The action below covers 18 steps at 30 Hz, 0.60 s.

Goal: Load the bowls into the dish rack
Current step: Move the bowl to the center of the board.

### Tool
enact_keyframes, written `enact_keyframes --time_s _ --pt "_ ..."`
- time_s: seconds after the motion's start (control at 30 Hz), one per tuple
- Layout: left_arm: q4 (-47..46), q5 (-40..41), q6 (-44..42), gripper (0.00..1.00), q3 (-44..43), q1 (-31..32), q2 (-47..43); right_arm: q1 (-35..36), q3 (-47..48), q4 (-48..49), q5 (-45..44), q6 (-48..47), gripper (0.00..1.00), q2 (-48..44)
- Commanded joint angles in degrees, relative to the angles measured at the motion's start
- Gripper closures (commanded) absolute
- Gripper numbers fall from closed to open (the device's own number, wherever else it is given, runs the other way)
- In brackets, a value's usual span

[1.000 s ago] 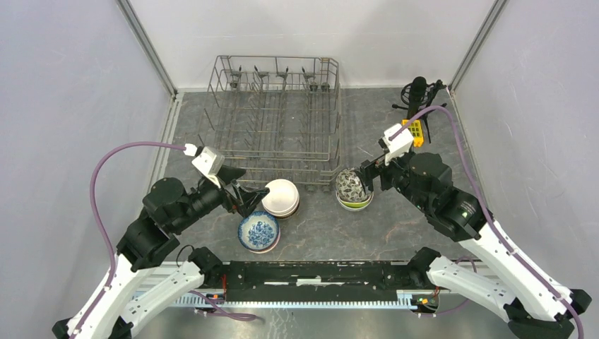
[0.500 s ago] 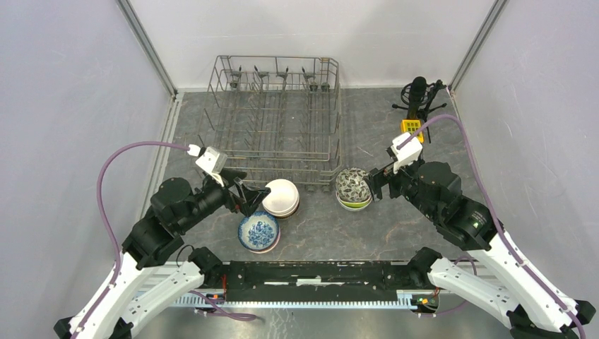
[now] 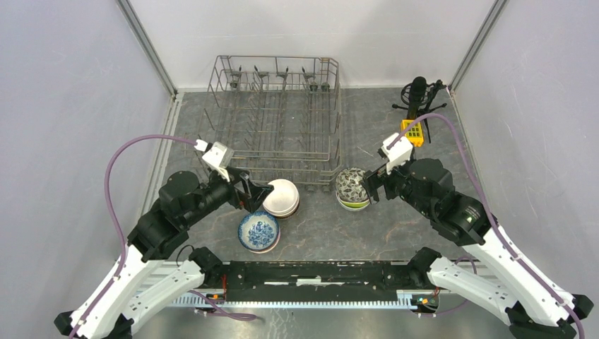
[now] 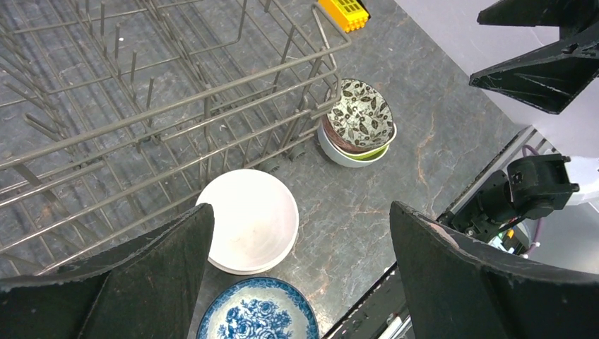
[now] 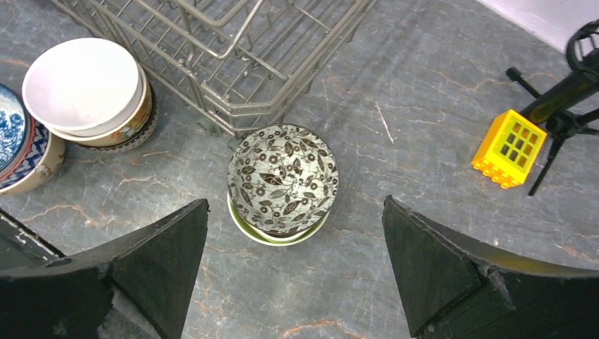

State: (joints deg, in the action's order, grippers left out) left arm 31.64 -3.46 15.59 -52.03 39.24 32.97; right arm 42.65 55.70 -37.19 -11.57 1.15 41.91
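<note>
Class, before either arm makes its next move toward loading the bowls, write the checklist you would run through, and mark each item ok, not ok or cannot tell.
1. Left end effector open: ok, jaws spread wide.
2. Right end effector open: ok, jaws spread wide.
3. White bowl in front of the left end effector: ok, though off-centre in the wrist view.
4. Leaf-patterned bowl centred under the right end effector: ok.
5. Dish rack has room: ok, no bowl in it.
6. Either bowl lifts free of those nested beneath it: cannot tell.
</note>
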Motion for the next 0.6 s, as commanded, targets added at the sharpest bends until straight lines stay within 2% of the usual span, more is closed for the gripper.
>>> enact_keyframes --time_s 0.0,0.17,0.3,0.47,0.57 --pt "-1.0 -0.6 0.3 0.0 0.0 -0.2 0.9 0.1 1.7 1.6 3.0 -0.5 0.02 2.0" --pt "-0.7 0.5 0.6 0.0 1.2 -0.2 0.2 0.1 2.6 1.8 6.9 -0.7 0.02 5.1" --pt "0.5 1.9 0.8 0.0 2.3 -0.2 -1.1 0.1 -1.2 2.4 7.1 -0.3 0.02 6.9" --pt "0.7 3.3 1.0 0.0 2.7 -0.2 -2.7 0.1 -6.0 6.9 10.2 2.1 0.08 8.3" --pt "0.8 3.3 1.1 0.0 3.0 -0.2 -2.8 0.1 -8.7 8.1 8.5 2.6 0.12 9.3"
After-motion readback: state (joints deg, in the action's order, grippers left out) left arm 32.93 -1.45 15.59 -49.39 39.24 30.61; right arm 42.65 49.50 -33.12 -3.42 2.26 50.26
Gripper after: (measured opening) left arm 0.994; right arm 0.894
